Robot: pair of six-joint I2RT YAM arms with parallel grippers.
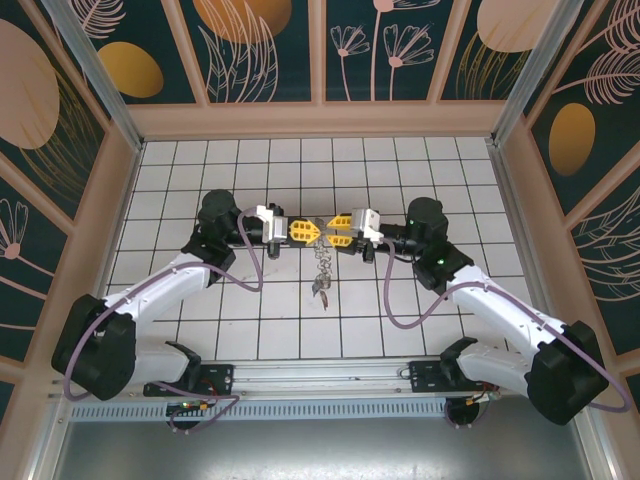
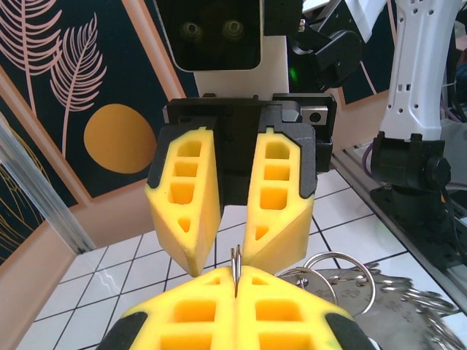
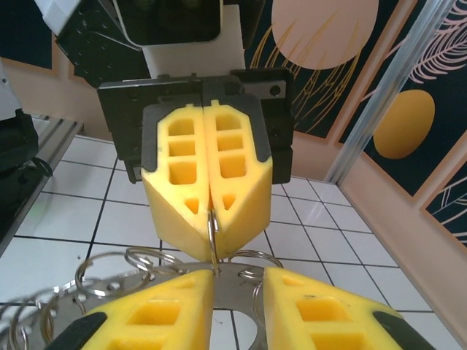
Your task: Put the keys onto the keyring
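My left gripper (image 1: 312, 231) and right gripper (image 1: 330, 233) meet tip to tip above the middle of the tiled floor. The left gripper (image 2: 236, 273) is shut on a thin silver split ring (image 2: 236, 261) of the keyring. The rest of the keyring (image 1: 322, 262), a bunch of silvery rings and flat metal, hangs down from it above the tiles. In the right wrist view the right gripper (image 3: 239, 275) is open, one yellow finger (image 3: 157, 313) on each side of the ring held by the left gripper (image 3: 211, 219). A small reddish bit (image 1: 318, 291) at the hanging end may be the keys; too small to tell.
The white tiled floor (image 1: 200, 170) is boxed in by patterned walls (image 1: 270, 40) at the back and both sides. A metal rail (image 1: 320, 378) with the arm bases runs along the near edge. Purple cables (image 1: 250, 270) loop beside each arm.
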